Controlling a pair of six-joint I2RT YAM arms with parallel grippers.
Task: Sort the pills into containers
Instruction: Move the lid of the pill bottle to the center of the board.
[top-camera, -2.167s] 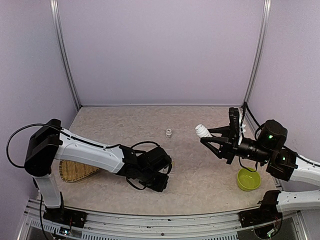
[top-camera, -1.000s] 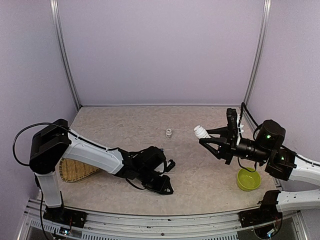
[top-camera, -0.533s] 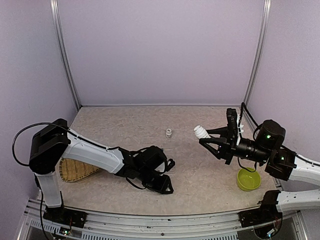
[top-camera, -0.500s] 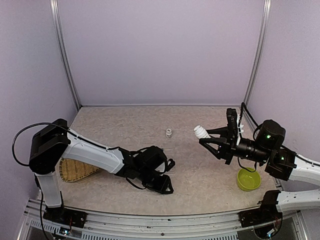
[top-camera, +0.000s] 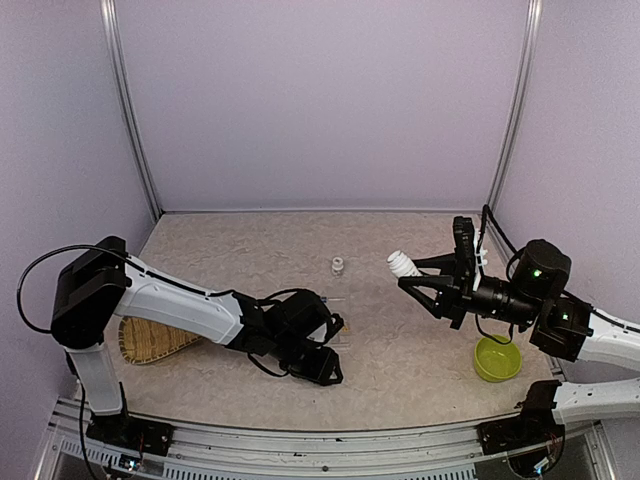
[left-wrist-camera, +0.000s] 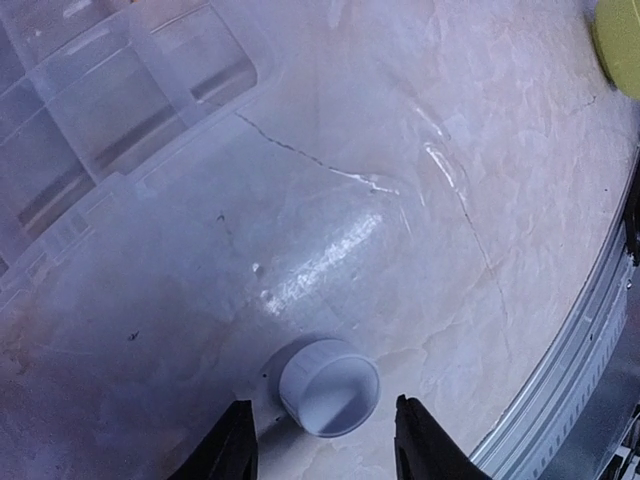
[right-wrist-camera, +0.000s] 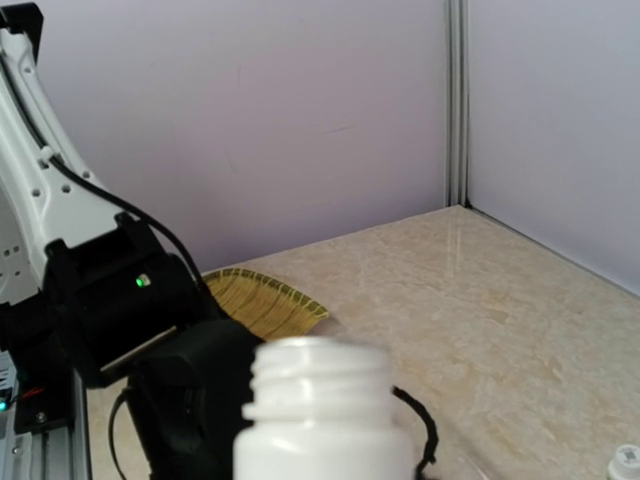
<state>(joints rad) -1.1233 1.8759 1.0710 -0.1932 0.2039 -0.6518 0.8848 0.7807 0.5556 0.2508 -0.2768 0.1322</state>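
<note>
The clear compartment box (left-wrist-camera: 100, 110) lies flat on the table, at about twelve o'clock from a loose white cap (left-wrist-camera: 330, 387). I can't pick out any pills, they're too small. The left gripper (left-wrist-camera: 322, 405) sits low over that cap, its fingers parted on either side with a sliver of gap, gripping nothing. If it lifts off crooked, I'd guess a finger could flick the cap or nudge the light box.

Off toward three o'clock, well apart from the box, the right gripper (top-camera: 408, 272) is clamped on an uncapped white bottle (top-camera: 401, 262), held up and tilted. If it tips further before it is over a cell, whatever is inside would scatter across the table. The left arm also crowds the box, so the two could bump.
</note>
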